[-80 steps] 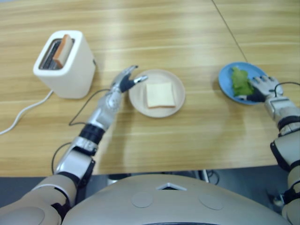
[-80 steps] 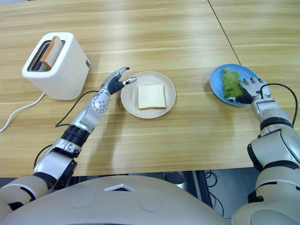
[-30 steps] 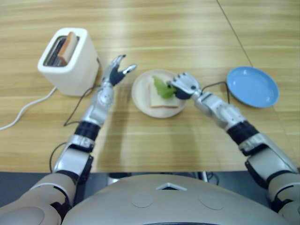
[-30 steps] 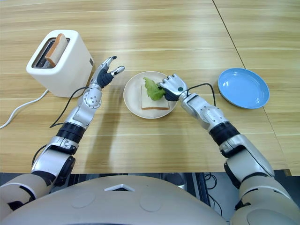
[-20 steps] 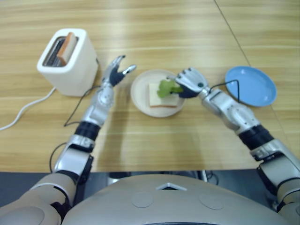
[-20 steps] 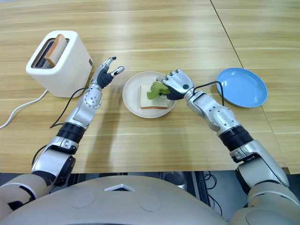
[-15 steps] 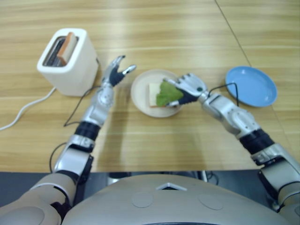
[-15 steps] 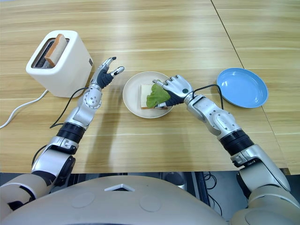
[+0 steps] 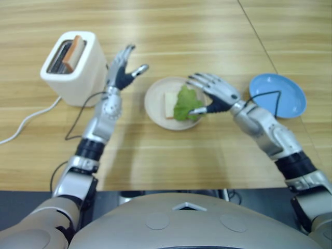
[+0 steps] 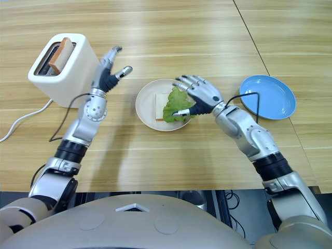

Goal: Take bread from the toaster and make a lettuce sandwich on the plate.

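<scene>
The crinkled green lettuce leaf (image 10: 175, 105) is seen laid over the square white bread slice (image 10: 160, 99) on the round cream plate (image 10: 144, 111), directly beneath the fingertips of the right hand (image 10: 201, 96). The lettuce-laying step is judged to be at its close: the leaf is spread on the bread, and the right hand is held with its fingers splayed wide apart and nothing gripped. Its thumb lies at the leaf's lower edge (whether contact is actually made cannot be told). A round blue plate (image 10: 267, 97) lies just outboard of that hand's wrist. The left hand (image 10: 108, 72) is raised with fingers spread and nothing held, just beside the flank of the white box-shaped toaster (image 10: 65, 80), with the cream plate on its other side. A browned slice of toast (image 10: 58, 54) stands in the toaster slot, above and outboard of the left hand. The next move is judged to call for that slice to be pinched by its exposed top edge, lifted straight out and set on the leaf. The right hand would first need to be drawn clear of the plate.
</scene>
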Tool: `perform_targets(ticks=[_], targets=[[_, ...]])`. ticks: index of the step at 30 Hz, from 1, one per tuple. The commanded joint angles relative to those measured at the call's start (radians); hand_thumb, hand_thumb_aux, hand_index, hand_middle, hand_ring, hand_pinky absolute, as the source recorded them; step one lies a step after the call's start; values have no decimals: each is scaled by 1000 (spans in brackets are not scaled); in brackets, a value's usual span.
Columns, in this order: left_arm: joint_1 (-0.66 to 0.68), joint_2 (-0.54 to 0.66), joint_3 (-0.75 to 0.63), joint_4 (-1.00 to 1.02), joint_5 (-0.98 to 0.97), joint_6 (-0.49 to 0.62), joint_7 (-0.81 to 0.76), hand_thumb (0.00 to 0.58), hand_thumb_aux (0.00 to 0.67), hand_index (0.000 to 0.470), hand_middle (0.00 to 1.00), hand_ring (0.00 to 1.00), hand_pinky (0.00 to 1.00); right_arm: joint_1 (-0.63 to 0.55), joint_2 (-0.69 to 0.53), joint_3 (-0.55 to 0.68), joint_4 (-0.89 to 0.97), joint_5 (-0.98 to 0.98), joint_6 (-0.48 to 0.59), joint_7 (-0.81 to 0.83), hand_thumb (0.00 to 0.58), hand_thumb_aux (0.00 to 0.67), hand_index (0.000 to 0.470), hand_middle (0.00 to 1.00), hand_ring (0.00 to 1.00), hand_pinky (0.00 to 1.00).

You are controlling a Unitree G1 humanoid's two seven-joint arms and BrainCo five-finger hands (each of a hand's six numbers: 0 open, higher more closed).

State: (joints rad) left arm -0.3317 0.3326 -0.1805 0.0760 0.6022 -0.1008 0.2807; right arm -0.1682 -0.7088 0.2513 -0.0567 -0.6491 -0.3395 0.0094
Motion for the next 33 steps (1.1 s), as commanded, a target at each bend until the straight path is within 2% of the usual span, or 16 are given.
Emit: perform_targets(ticks=[1,4,6,8,13,20,27,28,29,30,31,33], targets=[[61,65,108,-276,149,16,86,0,0,0,0,0,0,45,3,-147,-79,146,-15,4,0,0,0,0,0,0],[69,126,211,-334,231,119,68,0,0,0,0,0,0,72,22,-232,-121,248,-8,23,0,0,0,0,0,0],[60,172,257,-300,274,211,16,0,0,0,0,0,0,80,34,-273,-135,289,-2,33,0,0,0,0,0,0],[51,213,285,-237,309,304,-38,0,0,0,0,0,0,88,46,-300,-137,311,0,42,0,0,0,0,0,0],[24,272,277,3,296,438,-167,0,0,0,0,0,0,100,78,-310,-118,317,-5,49,0,0,0,0,0,0],[-17,266,205,187,257,477,-221,0,0,0,0,0,0,100,96,-307,-123,295,-3,62,0,0,0,0,0,0],[-69,249,168,280,191,468,-207,0,0,0,0,0,0,99,104,-313,-120,285,-4,69,0,0,0,0,0,0],[-78,246,172,291,177,464,-197,201,129,88,0,0,0,100,104,-312,-115,283,-4,69,0,0,0,0,0,0],[-85,244,178,295,167,463,-180,201,129,88,0,0,0,101,105,-311,-112,281,-4,69,0,0,0,0,0,0],[-90,245,181,297,161,462,-168,482,394,271,0,0,0,102,105,-311,-111,280,-3,69,0,0,0,0,0,0],[-91,245,186,289,151,457,-155,580,670,460,1000,1000,1000,103,104,-311,-111,277,-3,68,0,0,0,0,0,0],[-91,247,189,275,137,448,-134,580,670,460,1000,1000,1000,103,103,-311,-110,273,-2,68,0,0,0,0,0,0]])
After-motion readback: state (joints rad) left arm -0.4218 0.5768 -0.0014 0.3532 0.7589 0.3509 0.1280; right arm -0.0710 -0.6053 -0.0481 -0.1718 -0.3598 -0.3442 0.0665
